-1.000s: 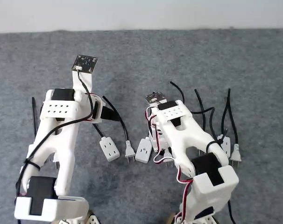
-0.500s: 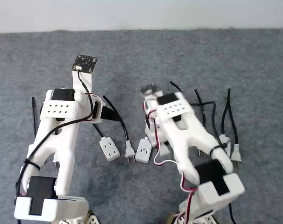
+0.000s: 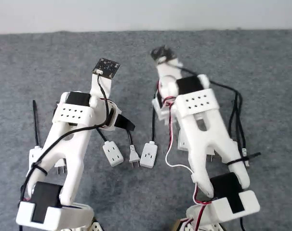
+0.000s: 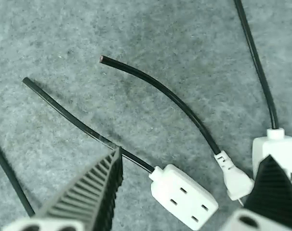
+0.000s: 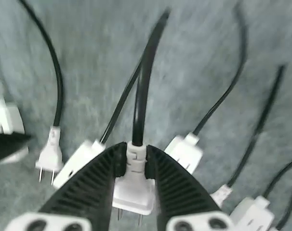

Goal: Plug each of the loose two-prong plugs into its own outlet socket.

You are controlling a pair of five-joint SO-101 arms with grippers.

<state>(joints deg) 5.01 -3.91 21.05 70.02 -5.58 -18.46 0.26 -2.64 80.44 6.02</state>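
My right gripper [image 5: 134,154] is shut on a white two-prong plug [image 5: 133,190], held off the grey carpet with its black cord [image 5: 143,82] running away from it. In the high view the right arm [image 3: 196,103] stretches toward the far side. My left gripper [image 4: 193,159] is open and hangs over a white outlet socket [image 4: 184,195], a loose plug [image 4: 234,177] and a second socket [image 4: 276,149]. From above, these lie in a row: socket [image 3: 112,154], plug [image 3: 134,155], socket [image 3: 149,155], just in front of the left gripper [image 3: 118,126].
More white sockets and plugs lie under the right arm [image 3: 211,155], with black cords [image 3: 236,120] trailing to the far right. Another socket [image 3: 35,155] and plug [image 3: 59,166] lie at the left. A loose cord end [image 3: 34,115] lies far left. Bare carpet [image 3: 49,57] stretches behind.
The right arm has swung up and toward the far side with the plug in its gripper. The left arm has shifted slightly right and forward.
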